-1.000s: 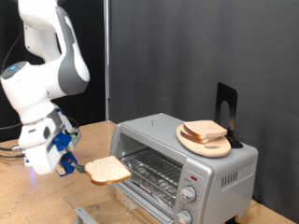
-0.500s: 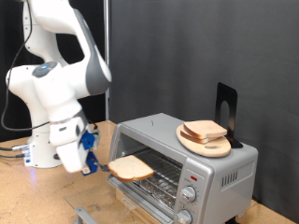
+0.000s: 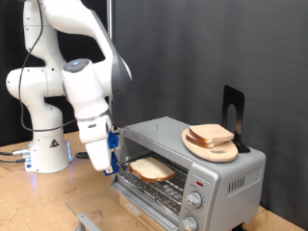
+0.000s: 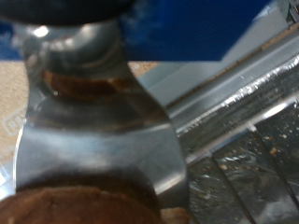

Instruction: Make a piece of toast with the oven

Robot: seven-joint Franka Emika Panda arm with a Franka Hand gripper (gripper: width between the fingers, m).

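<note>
The silver toaster oven [image 3: 226,173] stands at the exterior view's lower right with its door open. My gripper [image 3: 119,168] is at the oven's mouth, shut on a metal utensil that holds the piece of toast [image 3: 152,169], a pale slice with a brown crust that reaches in over the wire rack [image 3: 164,183]. In the wrist view the metal utensil fills the frame, with the brown crust of the toast [image 4: 65,201] at its end and the oven's metal door [image 4: 234,103] beyond.
A round wooden board [image 3: 211,144] with two other bread slices [image 3: 210,135] lies on the oven's top, a black stand [image 3: 232,111] behind it. Two knobs [image 3: 192,207] and a red light [image 3: 200,180] are on the oven's front. The wooden table [image 3: 38,197] extends left.
The arm has swung to the exterior view's right, carrying the toast from in front of the open door into the oven's mouth over the rack.
</note>
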